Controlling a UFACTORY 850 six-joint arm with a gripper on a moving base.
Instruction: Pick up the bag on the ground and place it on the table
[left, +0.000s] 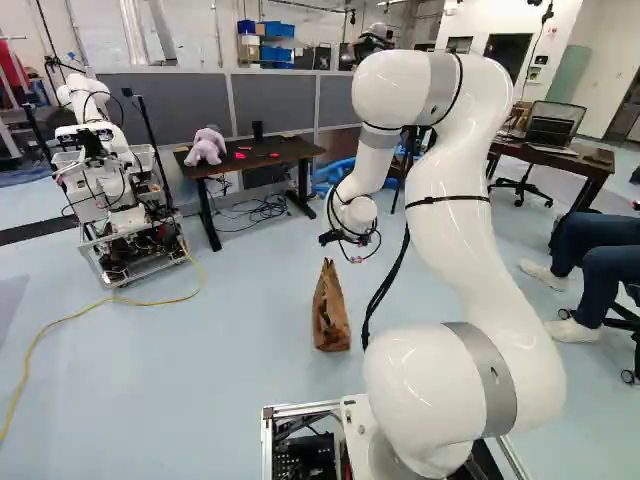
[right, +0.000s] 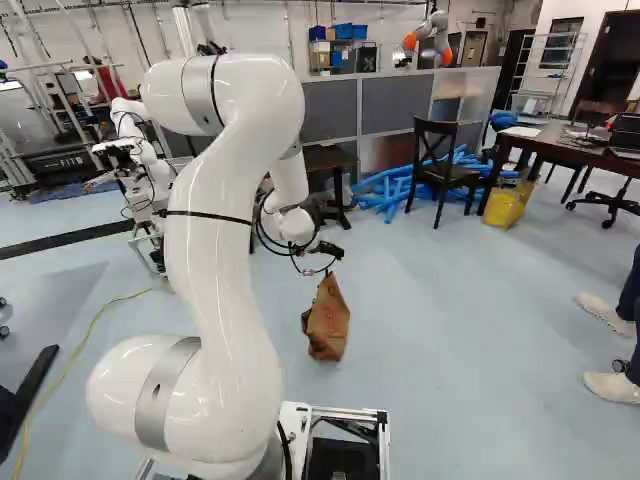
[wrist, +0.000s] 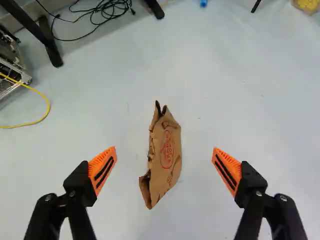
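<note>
Arm (left: 455, 230) rises from the base joint, bends over at the top and drops its wrist ahead. Gripper (right: 328, 250) is up off the floor over the bag area. Wrist view: fingers spread wide, orange pads (wrist: 102, 170) well apart, nothing held, neither finger on the bag.

Bag (left: 331, 310): brown paper, red print on one side, dark handles at its top. On the floor ahead of the base, below the gripper; in the wrist view it shows between the two fingers. Looks roughly upright, maybe leaning a bit; hard to be sure from these angles.

Yellow cable (left: 110, 301) curves over the floor at the left of the left base view, up to another robot (left: 78, 93) on its wheeled frame. Right of that robot, dark table (left: 285, 152) with a purple plush toy (left: 206, 146) on top; black cords (left: 265, 208) tangled on the floor by its legs.

Right base view: yellow bucket (right: 506, 205) by the brown desk (right: 560, 146), black chair (right: 440, 172) next to blue tubes (right: 385, 192). Grey partition (right: 392, 105) behind, blue bins (right: 349, 31) on a shelf past it.
</note>
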